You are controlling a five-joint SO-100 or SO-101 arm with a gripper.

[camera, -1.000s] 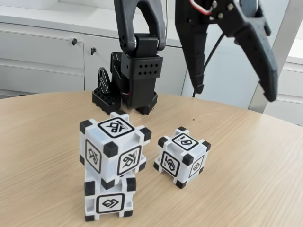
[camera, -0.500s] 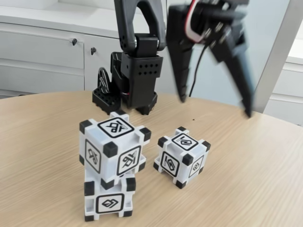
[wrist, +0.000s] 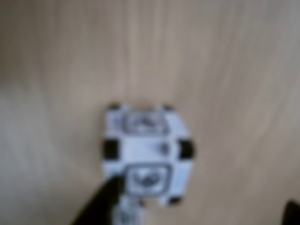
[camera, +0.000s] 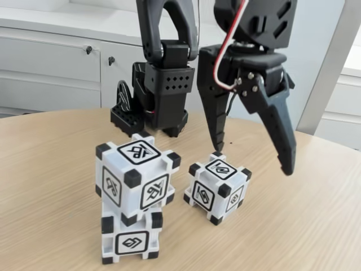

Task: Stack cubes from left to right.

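Two white cubes with black corners stand stacked at the left of the fixed view, the upper cube [camera: 135,180] sitting slightly askew on the lower cube [camera: 131,240]. To their right a third cube [camera: 217,188] rests alone on the table. My gripper [camera: 253,157] hangs open just above and behind this lone cube, one fingertip [camera: 219,144] over its back corner and the other off to the right. The blurred wrist view looks down on a cube [wrist: 145,152], with a dark finger [wrist: 101,204] at its lower left and my gripper [wrist: 201,194] wide open around it.
The black arm base [camera: 158,96] stands at the back of the round wooden table [camera: 45,169]. White cabinets [camera: 51,62] run behind the table's curved far edge. Bare wood lies to the right of the lone cube.
The open gripper has swung down and leftward from high at the upper right to just over the lone cube. The cubes have not moved.
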